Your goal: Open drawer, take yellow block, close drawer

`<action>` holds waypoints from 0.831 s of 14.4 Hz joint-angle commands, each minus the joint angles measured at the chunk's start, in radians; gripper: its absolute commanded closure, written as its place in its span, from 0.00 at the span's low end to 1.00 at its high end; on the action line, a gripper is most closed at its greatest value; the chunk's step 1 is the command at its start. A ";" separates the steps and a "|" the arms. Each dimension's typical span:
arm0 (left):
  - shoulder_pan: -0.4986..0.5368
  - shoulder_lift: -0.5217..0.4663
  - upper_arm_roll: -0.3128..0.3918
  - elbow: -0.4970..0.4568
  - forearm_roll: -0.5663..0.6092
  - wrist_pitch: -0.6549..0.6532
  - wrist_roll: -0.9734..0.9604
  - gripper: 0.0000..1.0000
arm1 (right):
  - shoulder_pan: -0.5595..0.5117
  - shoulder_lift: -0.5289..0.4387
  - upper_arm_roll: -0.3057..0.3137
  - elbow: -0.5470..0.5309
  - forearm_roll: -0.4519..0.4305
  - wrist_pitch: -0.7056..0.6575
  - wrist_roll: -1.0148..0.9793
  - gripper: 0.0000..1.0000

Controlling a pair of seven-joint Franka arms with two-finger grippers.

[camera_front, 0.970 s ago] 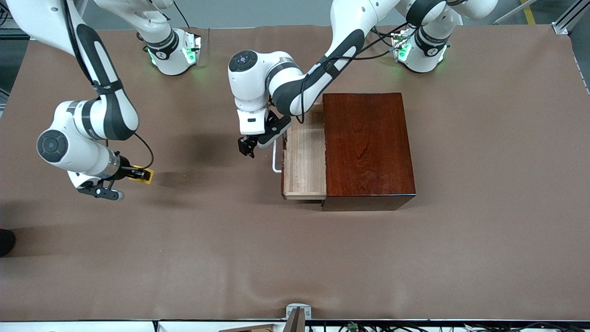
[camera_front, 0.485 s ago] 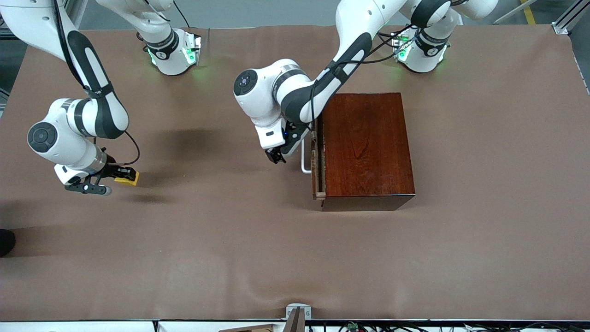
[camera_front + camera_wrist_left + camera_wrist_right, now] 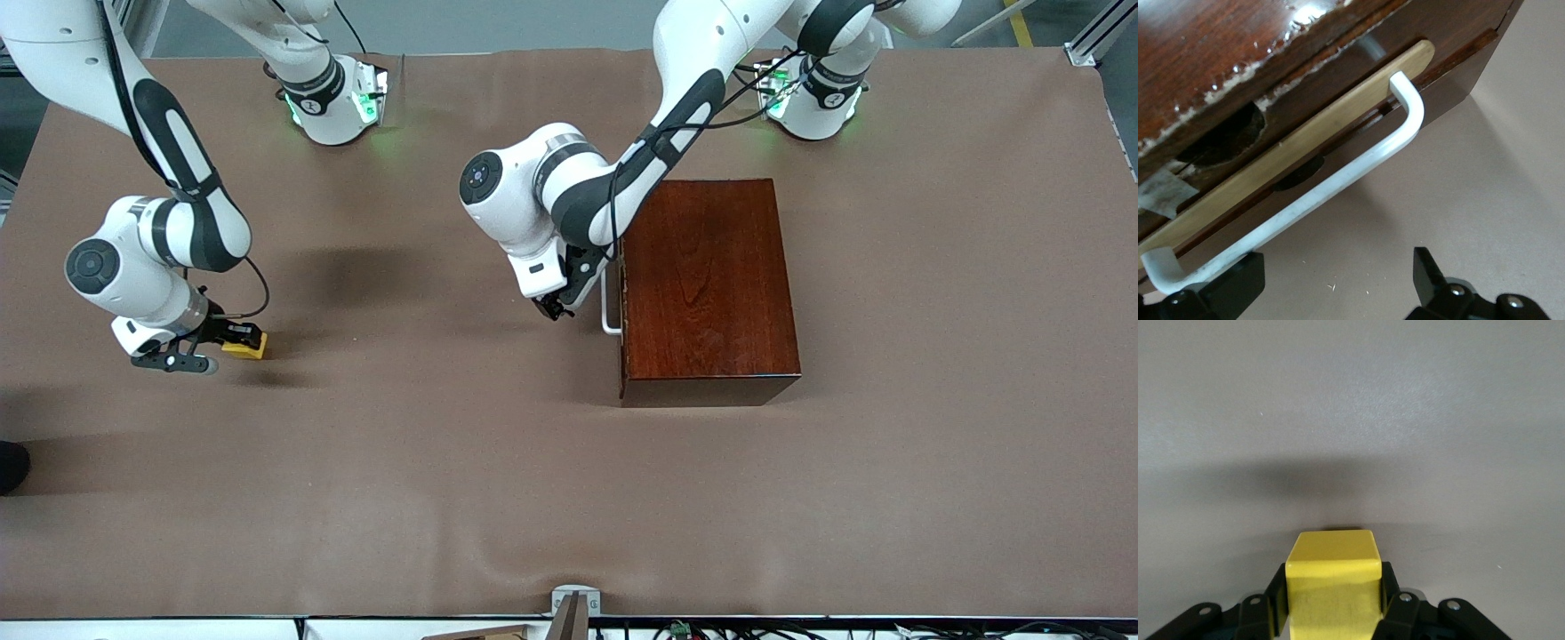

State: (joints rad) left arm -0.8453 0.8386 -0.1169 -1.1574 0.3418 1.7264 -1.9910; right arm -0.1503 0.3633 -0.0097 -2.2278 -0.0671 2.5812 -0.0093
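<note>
Gripping the yellow block (image 3: pixel 244 345) (image 3: pixel 1332 585) between its fingers (image 3: pixel 1395 608), the right gripper (image 3: pixel 233 337) hangs low over the brown table (image 3: pixel 444 462) toward the right arm's end, well apart from the box (image 3: pixel 707 284). By the left gripper (image 3: pixel 553 309), whose fingers (image 3: pixel 1435 277) stand apart, the drawer (image 3: pixel 1281 167) sits pushed into the box. Its white handle (image 3: pixel 609 311) (image 3: pixel 1338 180) lies just beside that gripper, one finger near the bar's end; whether they touch cannot be told.

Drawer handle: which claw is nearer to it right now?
Left. The left claw sits right beside the white handle, open. The right claw is off toward the right arm's end of the table, gripping the yellow block.
</note>
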 commanded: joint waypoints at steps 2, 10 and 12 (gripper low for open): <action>-0.008 -0.016 -0.018 0.001 0.025 0.140 -0.006 0.00 | -0.035 0.005 0.017 -0.023 -0.022 0.027 -0.001 0.90; 0.086 -0.243 -0.012 -0.005 -0.055 0.211 0.229 0.00 | -0.034 0.000 0.019 -0.015 -0.019 0.011 0.012 0.00; 0.147 -0.323 -0.010 -0.016 -0.140 0.165 0.349 0.00 | -0.032 -0.004 0.020 -0.013 -0.019 0.010 0.012 0.00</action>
State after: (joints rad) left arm -0.7633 0.6044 -0.1211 -1.1334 0.2712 1.9338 -1.7481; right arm -0.1593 0.3777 -0.0091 -2.2336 -0.0671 2.5947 -0.0080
